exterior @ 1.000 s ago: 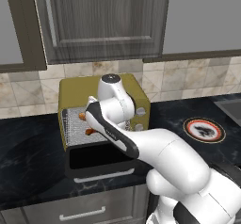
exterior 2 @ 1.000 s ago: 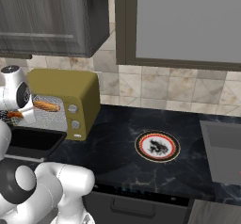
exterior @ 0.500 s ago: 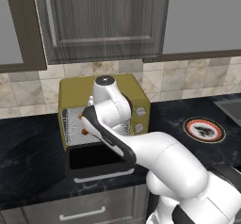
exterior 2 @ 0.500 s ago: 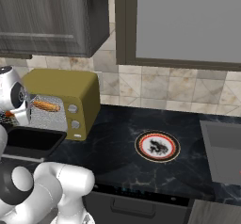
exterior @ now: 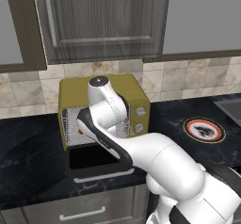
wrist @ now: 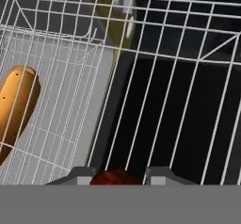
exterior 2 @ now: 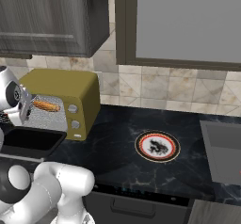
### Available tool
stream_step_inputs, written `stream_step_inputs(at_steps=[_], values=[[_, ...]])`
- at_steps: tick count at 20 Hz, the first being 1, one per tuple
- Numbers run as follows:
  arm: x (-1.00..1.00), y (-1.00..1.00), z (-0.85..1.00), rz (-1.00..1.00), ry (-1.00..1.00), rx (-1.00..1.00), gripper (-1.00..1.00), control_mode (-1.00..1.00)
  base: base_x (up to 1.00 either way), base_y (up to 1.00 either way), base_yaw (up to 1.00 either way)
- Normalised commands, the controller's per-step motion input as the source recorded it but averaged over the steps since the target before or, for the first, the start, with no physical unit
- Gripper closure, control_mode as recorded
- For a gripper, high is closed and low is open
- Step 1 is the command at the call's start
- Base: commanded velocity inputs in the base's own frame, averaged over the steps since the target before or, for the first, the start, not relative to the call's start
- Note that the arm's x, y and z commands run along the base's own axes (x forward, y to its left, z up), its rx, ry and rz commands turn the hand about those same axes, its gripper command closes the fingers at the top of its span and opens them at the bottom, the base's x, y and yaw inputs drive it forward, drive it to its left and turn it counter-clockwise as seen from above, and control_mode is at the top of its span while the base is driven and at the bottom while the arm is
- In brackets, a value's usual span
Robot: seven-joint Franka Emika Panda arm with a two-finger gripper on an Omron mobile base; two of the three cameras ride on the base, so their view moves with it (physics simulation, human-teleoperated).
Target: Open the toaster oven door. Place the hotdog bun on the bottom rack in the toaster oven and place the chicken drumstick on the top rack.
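The mustard-yellow toaster oven (exterior: 136, 96) (exterior 2: 70, 84) stands on the black counter. Its door (exterior: 96, 161) (exterior 2: 33, 140) lies folded down, flat in front of it. On a wire rack (wrist: 164, 72) inside rests the orange-tan hotdog bun (exterior 2: 46, 106) (wrist: 16, 103). My gripper (wrist: 116, 176) (exterior: 83, 126) is at the oven mouth, shut on the reddish-brown chicken drumstick (wrist: 115, 177), which shows between the fingertips (wrist: 77, 176). The arm hides most of the oven cavity in the left base view.
A round plate with a red rim (exterior: 203, 130) (exterior 2: 157, 146) lies on the counter right of the oven. A sink (exterior 2: 221, 152) is at the far right. Wall cabinets (exterior: 103, 20) hang above the oven, with tiled wall behind it.
The hand has moved left and slightly down toward the oven opening, still holding the drumstick. The bun and the door have not moved.
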Motion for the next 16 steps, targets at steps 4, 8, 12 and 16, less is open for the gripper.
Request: stream_step_inputs(at_steps=[4,8,12,16], values=[[0.0,-0.03,0.0,-0.11,0.07,0.0,-1.0,-1.0,0.0,0.0,0.0],[0.0,-0.02,0.0,-0.1,0.05,0.0,-1.0,-1.0,0.0,0.0,0.0],[0.0,-0.04,0.0,-0.08,0.04,0.0,-1.0,-1.0,0.0,0.0,0.0],[-0.05,-0.07,0.04,-0.05,0.0,0.0,-1.0,-1.0,0.0,0.0,0.0]])
